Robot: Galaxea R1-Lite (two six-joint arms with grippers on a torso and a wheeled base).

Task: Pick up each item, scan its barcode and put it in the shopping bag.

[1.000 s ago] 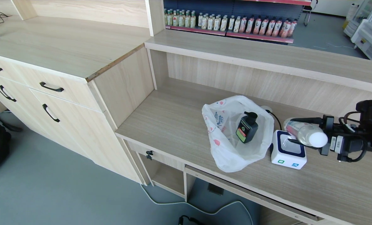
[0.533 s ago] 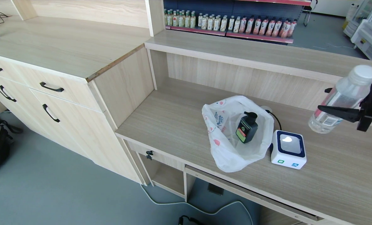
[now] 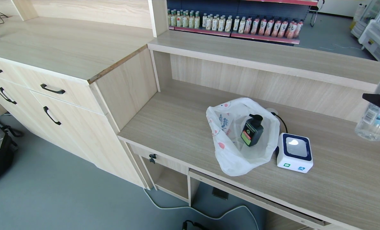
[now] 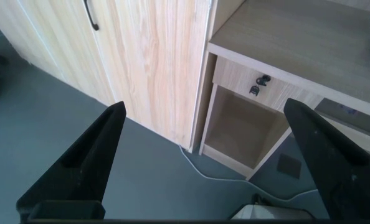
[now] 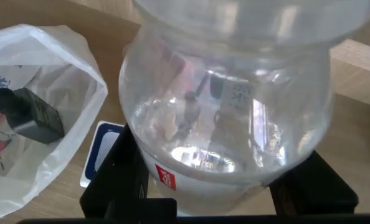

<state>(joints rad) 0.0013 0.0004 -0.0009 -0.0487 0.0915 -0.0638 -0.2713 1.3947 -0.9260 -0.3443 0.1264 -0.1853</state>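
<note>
Water bottle (image 3: 373, 118) is hanging in the right gripper (image 5: 225, 190) above the right end of the counter (image 3: 183, 127).
The gripper's fingers are clamping the clear bottle from both sides, holding it roughly upright, well right of the white scanner (image 3: 294, 152); the scanner is sitting just right of the open shopping bag (image 3: 223, 153), where a black pump bottle (image 3: 252, 131) is standing inside, while the left gripper (image 4: 203, 168) is hanging over the grey floor (image 4: 48, 93) with fingers spread apart.

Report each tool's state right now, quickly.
Left tool: open, holding nothing.
Right tool: closed on the water bottle.
</note>
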